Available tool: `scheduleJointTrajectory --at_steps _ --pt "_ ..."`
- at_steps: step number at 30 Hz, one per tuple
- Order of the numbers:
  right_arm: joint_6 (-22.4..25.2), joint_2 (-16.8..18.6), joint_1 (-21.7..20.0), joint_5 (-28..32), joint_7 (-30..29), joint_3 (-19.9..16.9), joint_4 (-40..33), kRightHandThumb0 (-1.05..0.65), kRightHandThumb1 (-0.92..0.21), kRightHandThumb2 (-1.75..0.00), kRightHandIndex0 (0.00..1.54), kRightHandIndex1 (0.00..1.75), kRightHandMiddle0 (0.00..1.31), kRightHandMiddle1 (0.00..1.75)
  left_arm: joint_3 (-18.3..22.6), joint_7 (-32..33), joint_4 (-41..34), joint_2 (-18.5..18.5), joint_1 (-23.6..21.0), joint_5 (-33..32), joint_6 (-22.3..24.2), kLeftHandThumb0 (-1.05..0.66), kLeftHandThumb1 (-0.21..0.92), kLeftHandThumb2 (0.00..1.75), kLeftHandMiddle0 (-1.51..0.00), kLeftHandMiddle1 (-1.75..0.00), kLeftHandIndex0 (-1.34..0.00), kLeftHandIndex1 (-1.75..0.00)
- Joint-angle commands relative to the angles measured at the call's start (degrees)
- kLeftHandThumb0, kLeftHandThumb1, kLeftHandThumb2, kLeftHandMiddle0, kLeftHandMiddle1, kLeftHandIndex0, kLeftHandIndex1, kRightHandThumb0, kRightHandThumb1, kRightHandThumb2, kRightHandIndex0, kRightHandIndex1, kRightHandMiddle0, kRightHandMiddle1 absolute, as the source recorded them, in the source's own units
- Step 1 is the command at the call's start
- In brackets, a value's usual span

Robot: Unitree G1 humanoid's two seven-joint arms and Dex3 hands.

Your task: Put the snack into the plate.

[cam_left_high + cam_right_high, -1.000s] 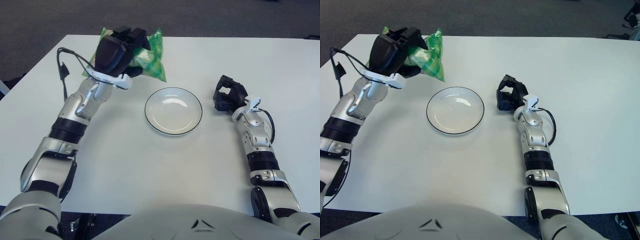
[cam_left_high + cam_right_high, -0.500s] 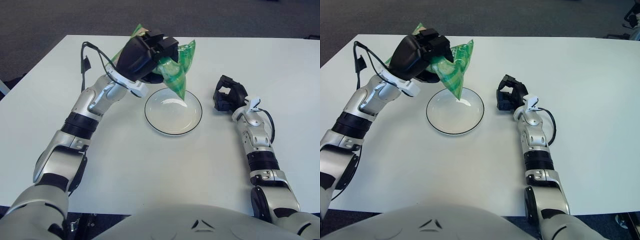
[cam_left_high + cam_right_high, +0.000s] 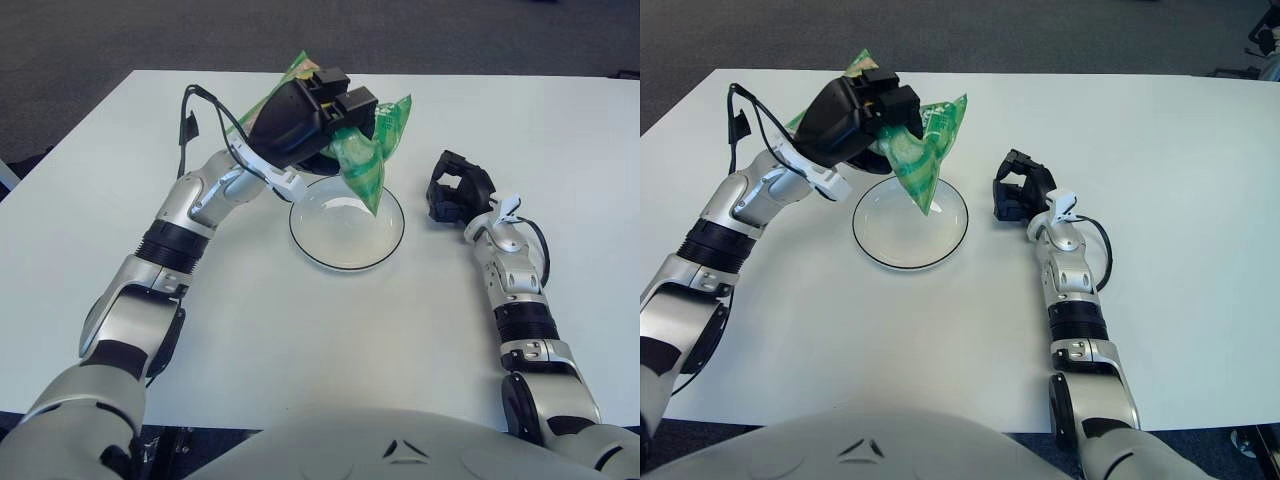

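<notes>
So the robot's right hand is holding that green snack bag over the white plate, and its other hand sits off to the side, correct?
Not quite: it is the left hand that grips the green snack bag and holds it over the white plate. The right hand holds nothing and shows to the right of the plate. The left eye view shows this plainly.

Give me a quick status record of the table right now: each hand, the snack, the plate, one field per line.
left hand: raised over the far edge of the plate, gripping the snack bag
snack bag: green, hanging from the left hand, lower corner pointing down over the plate
plate: white with dark rim, on the table, nothing lying in it
right hand: idle, right of the plate, holding nothing
task: bag not yet released
</notes>
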Motion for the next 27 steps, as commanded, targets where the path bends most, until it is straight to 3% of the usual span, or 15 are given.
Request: scheduleJointTrajectory --at_steps 1,11,27 --pt "4.49 0.31 4.6 -1.81 0.26 1.64 3.96 -0.49 -0.28 -1.36 1.28 1.75 0.64 1.75 -0.5 -2.9 -0.7 -0.11 0.04 -0.92 0.41 0.0 0.0 1.65 -0.87 -1.67 -0.62 -1.75" --pt "4.57 0.12 4.61 -1.91 0.4 1.94 3.81 -0.49 -0.28 -1.36 1.3 1.75 0.64 1.75 -1.34 -6.65 -1.79 -2.56 1.77 -1.69 2.25 0.0 0.02 1.64 -0.87 -1.66 -0.61 -1.75" --pt "5.86 0.25 4.9 -2.07 -0.72 2.29 2.4 -0.5 -0.27 -1.37 1.3 1.75 0.65 1.75 -2.83 -15.71 0.61 -6.23 5.44 -8.99 6.06 0.0 0.02 1.63 -0.86 -1.67 -0.6 -1.75"
